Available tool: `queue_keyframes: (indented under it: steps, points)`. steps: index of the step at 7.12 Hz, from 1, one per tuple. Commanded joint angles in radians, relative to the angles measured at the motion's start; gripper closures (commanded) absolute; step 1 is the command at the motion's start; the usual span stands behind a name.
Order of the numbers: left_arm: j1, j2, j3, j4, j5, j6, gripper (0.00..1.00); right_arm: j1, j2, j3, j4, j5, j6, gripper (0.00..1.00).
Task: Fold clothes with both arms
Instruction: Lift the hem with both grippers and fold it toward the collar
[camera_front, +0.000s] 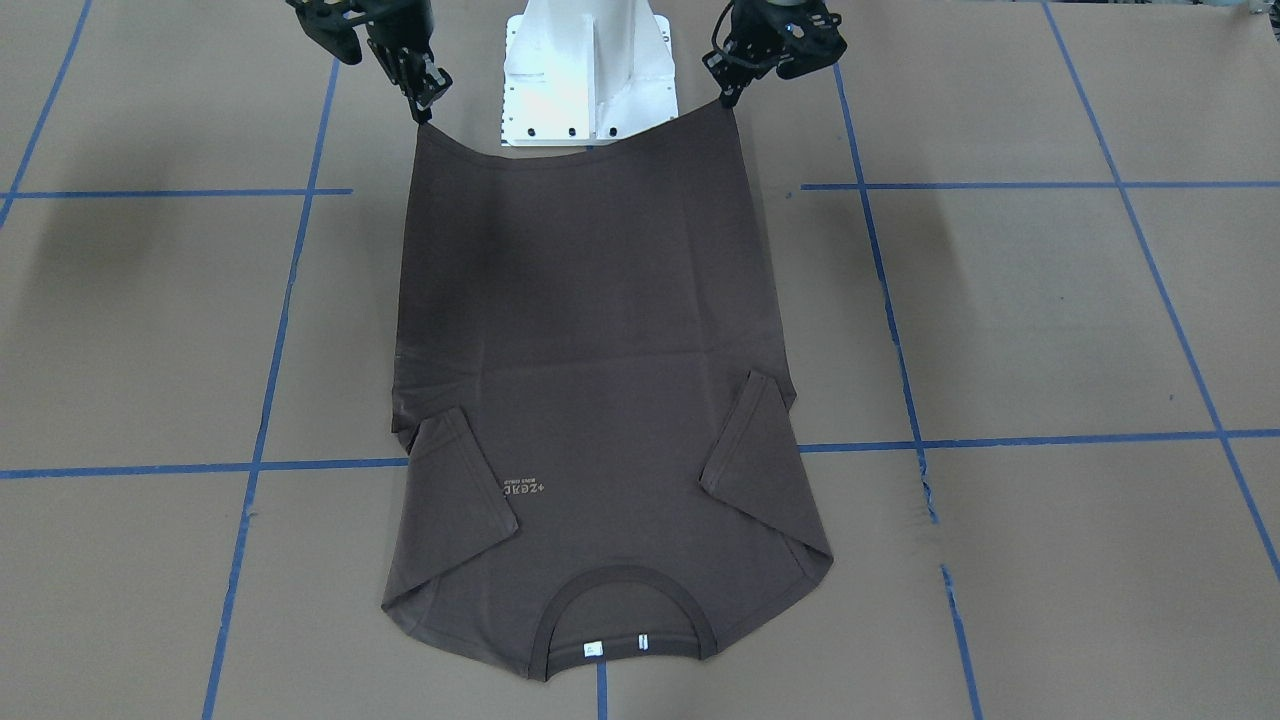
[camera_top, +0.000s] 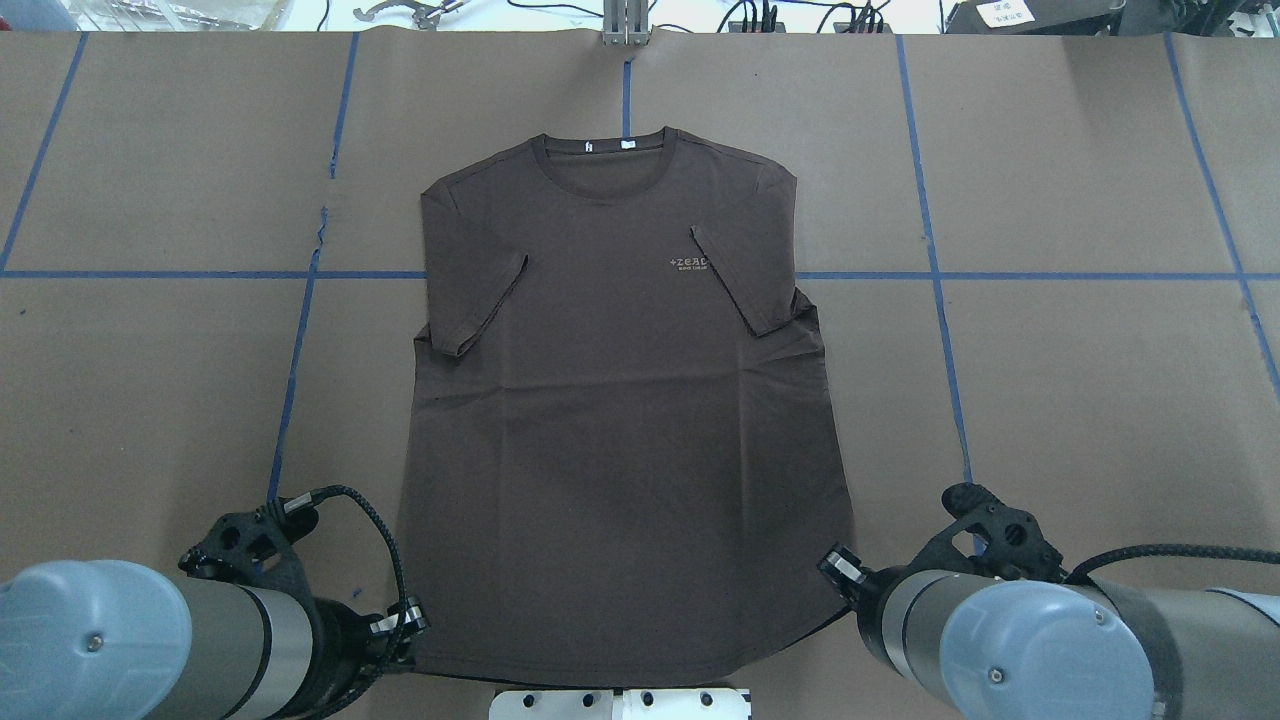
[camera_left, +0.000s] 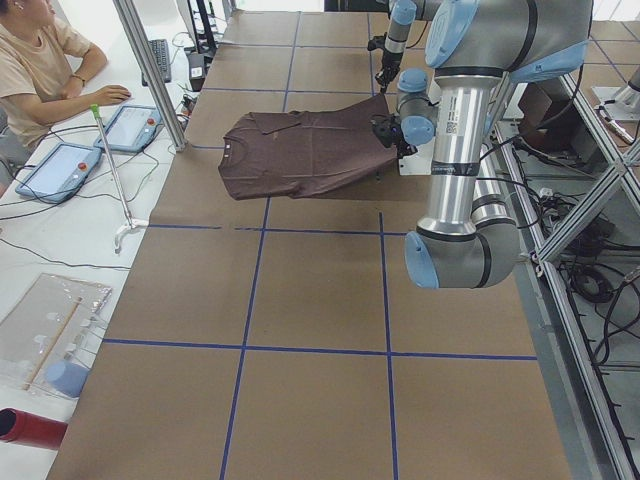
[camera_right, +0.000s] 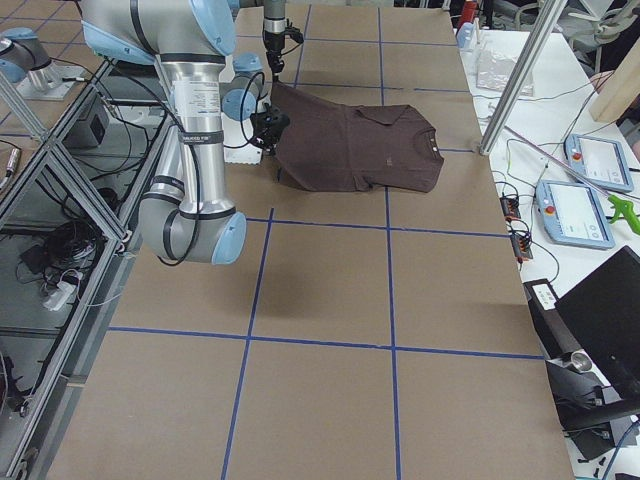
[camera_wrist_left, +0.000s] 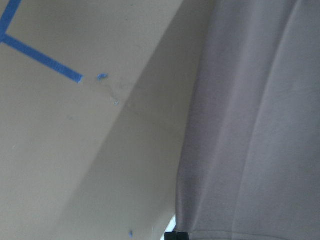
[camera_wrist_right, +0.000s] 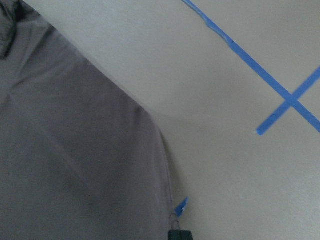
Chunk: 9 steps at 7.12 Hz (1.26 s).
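Brown table (camera_front: 1000, 300), blue tape (camera_front: 1000, 186), seated person (camera_left: 40, 60)

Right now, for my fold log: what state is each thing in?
T-shirt: front up, collar end lying flat, hem end lifted.
Sleeves: both folded inward over the chest.
Left gripper: shut on one hem corner.
Right gripper: shut on the other hem corner.

The T-shirt (camera_top: 620, 400) covers the middle of the table (camera_top: 1080, 380), from the robot's edge almost to the far edge. Wide open strips run along both its sides out to the table's ends. At the robot's edge the white pedestal (camera_front: 588, 70) stands between the left claw (camera_front: 731, 100) and the right claw (camera_front: 426, 112), each pinching a raised hem corner.
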Motion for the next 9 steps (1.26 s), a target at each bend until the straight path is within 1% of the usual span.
queue_keyframes:
  steps: [1, 2, 3, 4, 5, 6, 7, 8, 9]
  points:
    - [-0.226, -0.107, 0.083, 0.007, 0.001, 0.276, 1.0, 0.182, 0.183, -0.181, 0.001, 0.001, -0.178, 1.0]
    - [-0.344, -0.176, 0.199, -0.002, 0.0, 0.375, 1.0, 0.278, 0.26, -0.267, 0.003, 0.007, -0.27, 1.0]
    - [-0.421, -0.204, 0.302, -0.063, 0.0, 0.444, 1.0, 0.349, 0.285, -0.331, 0.023, 0.025, -0.346, 1.0]
    - [-0.491, -0.204, 0.399, -0.187, 0.0, 0.507, 1.0, 0.436, 0.306, -0.475, 0.149, 0.054, -0.434, 1.0]
    - [-0.532, -0.212, 0.508, -0.279, 0.001, 0.517, 1.0, 0.505, 0.346, -0.698, 0.323, 0.083, -0.509, 1.0]
    - [-0.557, -0.257, 0.609, -0.342, 0.023, 0.519, 1.0, 0.543, 0.434, -0.914, 0.454, 0.082, -0.517, 1.0]
    - [-0.563, -0.324, 0.747, -0.384, 0.079, 0.522, 1.0, 0.582, 0.499, -1.036, 0.492, 0.084, -0.539, 1.0]
    - [-0.562, -0.363, 0.876, -0.467, 0.105, 0.522, 1.0, 0.607, 0.521, -1.073, 0.494, 0.085, -0.566, 1.0]
    - [-0.562, -0.379, 0.964, -0.548, 0.113, 0.522, 1.0, 0.612, 0.536, -1.106, 0.497, 0.084, -0.57, 1.0]
